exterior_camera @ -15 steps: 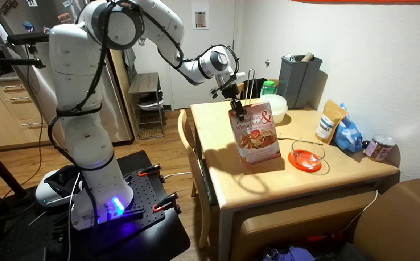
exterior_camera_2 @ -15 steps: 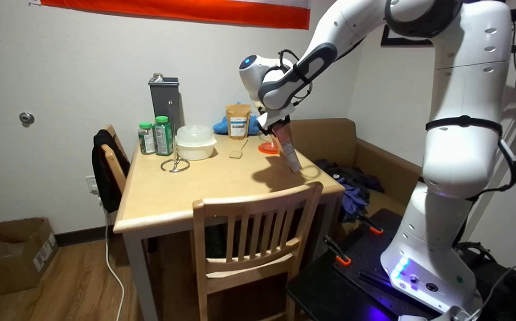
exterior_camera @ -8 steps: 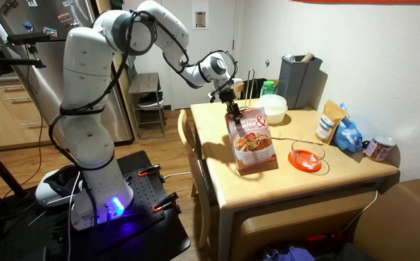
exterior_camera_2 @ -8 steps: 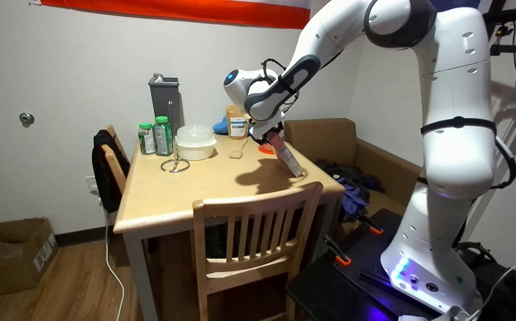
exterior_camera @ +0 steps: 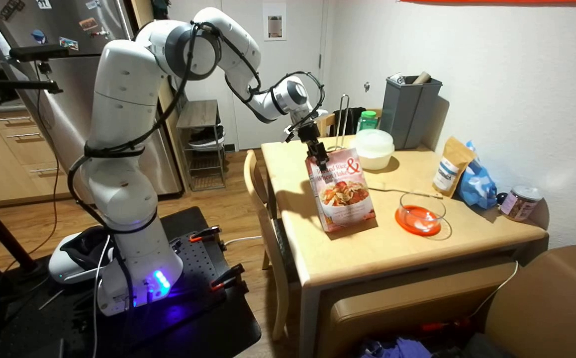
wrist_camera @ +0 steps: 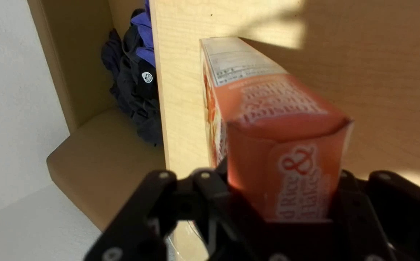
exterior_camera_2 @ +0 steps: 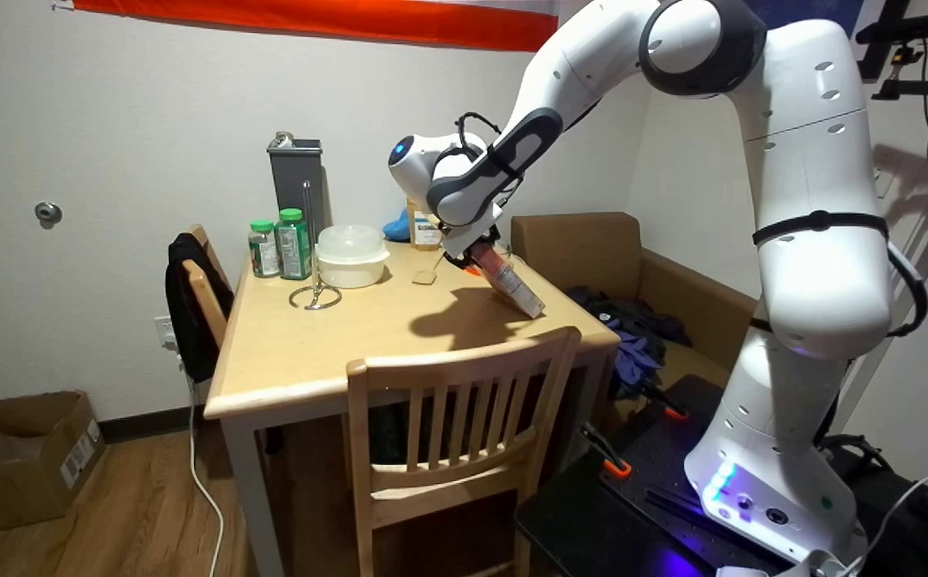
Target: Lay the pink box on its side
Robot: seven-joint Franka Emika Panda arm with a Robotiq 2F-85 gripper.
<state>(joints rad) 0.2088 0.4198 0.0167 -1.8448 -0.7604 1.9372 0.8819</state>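
Note:
The pink box [exterior_camera: 346, 196], a salmon-pink cereal carton with a food picture on its face, is held tilted over the table [exterior_camera: 402, 253]. In an exterior view [exterior_camera_2: 516, 290] its top leans left and its lower edge points down right, at or very near the tabletop; contact cannot be told. My gripper [exterior_camera: 322, 163] is shut on its upper end; it also shows in an exterior view [exterior_camera_2: 474, 255]. In the wrist view the black fingers [wrist_camera: 282, 177] stand on both sides of the box's top [wrist_camera: 286, 156], and the nutrition side faces up. The fingertips are partly hidden.
A red plate with a clear bowl [exterior_camera: 420, 223] stands right of the box. A spatula [exterior_camera_2: 425, 277], white lidded container [exterior_camera_2: 352, 256], metal stand [exterior_camera_2: 315, 296] and brown pouch [exterior_camera: 449, 166] are on the table. A wooden chair [exterior_camera_2: 464, 417] stands at its edge.
My gripper and the box have moved down and left in both exterior views. The box leans over more, and its lower edge has come down close to the tabletop. The grip looks unchanged.

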